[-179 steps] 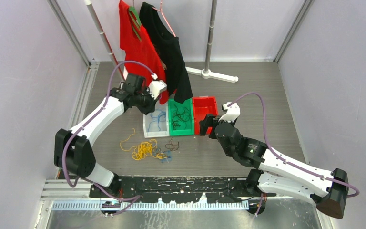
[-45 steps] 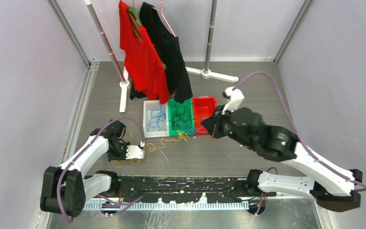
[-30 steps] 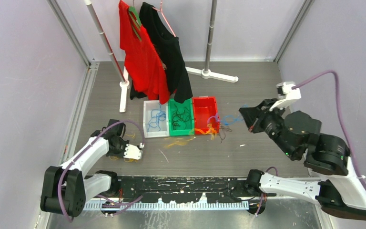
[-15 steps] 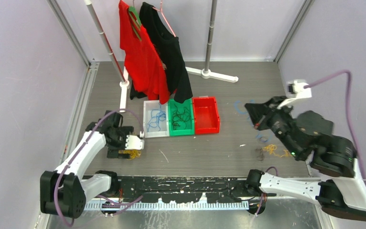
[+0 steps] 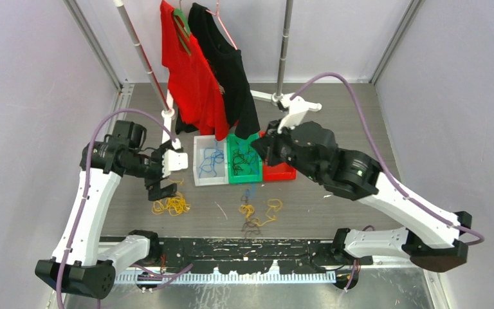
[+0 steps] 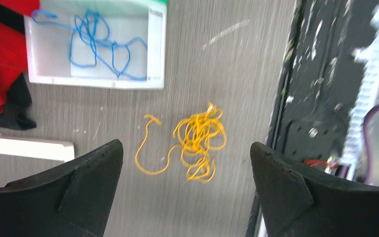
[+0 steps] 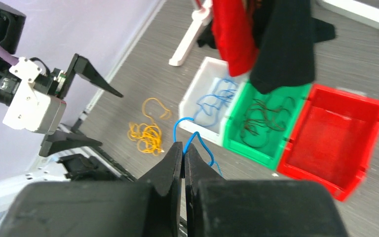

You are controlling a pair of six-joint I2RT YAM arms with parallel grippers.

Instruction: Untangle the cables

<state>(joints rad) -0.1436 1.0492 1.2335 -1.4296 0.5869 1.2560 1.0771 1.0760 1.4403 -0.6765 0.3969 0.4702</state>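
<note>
The cables lie in separate lots. A yellow bunch (image 5: 170, 205) (image 6: 197, 140) (image 7: 145, 136) rests on the table, straight under my left gripper (image 5: 161, 175) (image 6: 186, 148), which hangs open above it with nothing between its fingers. My right gripper (image 5: 260, 149) (image 7: 183, 146) is shut on a thin blue cable (image 7: 177, 126) (image 5: 251, 192) that dangles in front of the bins. A mixed yellow and black tangle (image 5: 257, 214) hangs from that cable near the front middle. More blue cables sit in the white bin (image 5: 197, 168) (image 6: 155, 49) (image 7: 190, 98) and black ones in the green bin (image 5: 243, 175) (image 7: 249, 148).
A red bin (image 5: 282, 172) (image 7: 325, 170) stands right of the green one. Red (image 5: 190, 71) and black (image 5: 231, 64) shirts hang from a rack over the bins, its white feet (image 5: 166, 132) beside them. The black base rail (image 5: 231, 248) runs along the near edge.
My left gripper opened, rose and left the yellow bunch on the table. The right arm swung from the far right back over the bins with the blue cable; the yellow-black tangle came along and now hangs from it front-middle.
</note>
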